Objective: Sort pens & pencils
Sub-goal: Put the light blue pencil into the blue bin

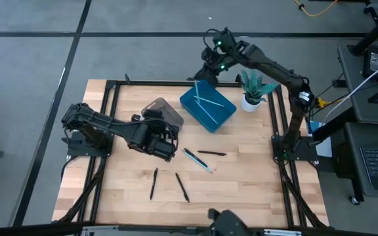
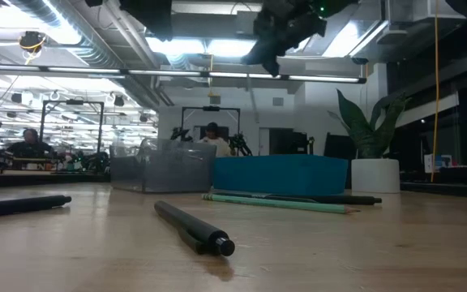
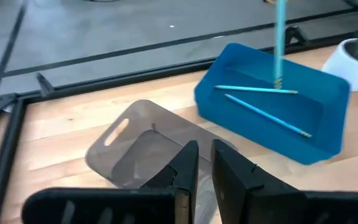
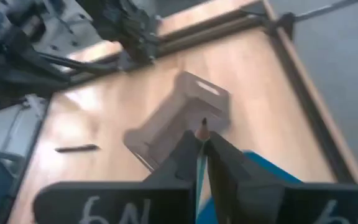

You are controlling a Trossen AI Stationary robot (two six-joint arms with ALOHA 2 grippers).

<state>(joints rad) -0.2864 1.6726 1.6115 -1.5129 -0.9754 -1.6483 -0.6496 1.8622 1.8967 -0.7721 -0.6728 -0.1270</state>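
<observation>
A light blue pencil (image 4: 200, 163) is clamped upright between the closed fingers of the right pincer (image 4: 202, 142), which is held above the far edge of the blue bin (image 1: 207, 106). In the left wrist view the same stick is seen hanging eraser-down over the bin, so a drop into it is probably being lined up. Two light blue sticks (image 3: 263, 102) are already lying crossed inside the bin, which suggests that this colour is being gathered there.

The left pincer (image 1: 166, 145) is held high over the surface (image 1: 248, 170), just beside the grey translucent bin (image 1: 161, 111), with its fingers (image 3: 185, 168) drawn nearly together; nothing is seen between them. That bin is presumably reserved for the black sticks.

On the surface four black sticks are left: one (image 1: 211, 153) near the middle, two (image 1: 168, 184) nearer the front edge, and another beside a light blue stick (image 1: 197, 160) lying among them. A potted plant (image 1: 253, 88) stands beside the blue bin.
</observation>
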